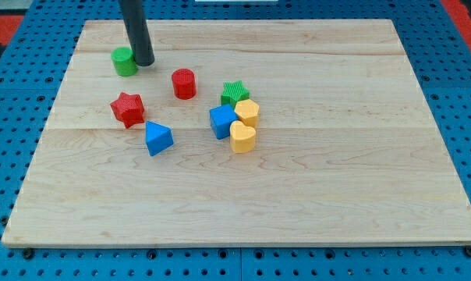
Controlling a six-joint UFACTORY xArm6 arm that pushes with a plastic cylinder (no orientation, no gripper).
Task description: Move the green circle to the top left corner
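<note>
1. Already, the green circle (124, 61) is seen lying close to the top left corner of the wooden board (243, 203); a short strip of bare wood is left between it and the left edge, and a somewhat wider strip between it and the top edge

2. Just to the view's right of that block, my tip (144, 62) is planted on the board, and it appears to be touching the green circle's right side, though a hairline gap cannot be ruled out

3. No fingers are carried by this arm; only a plain dark rod is fitted, so nothing is spread, pressed together or pinched, and the block can only be pushed

4. Further right and lower, the red star (128, 108) and the blue triangle-like block (158, 138) are found, well apart from the green circle, and the red cylinder (184, 83) stands between them and the cluster

5. Towards the middle, a cluster is formed by the green star (235, 92), the blue block (221, 122), the upper yellow block (247, 112) and the lower yellow block (242, 136), all touching or nearly so

6. The task is judged to be nearly done: a last short nudge up and to the left is thought to remain, for which the tip would best be set at the block's lower right
</note>
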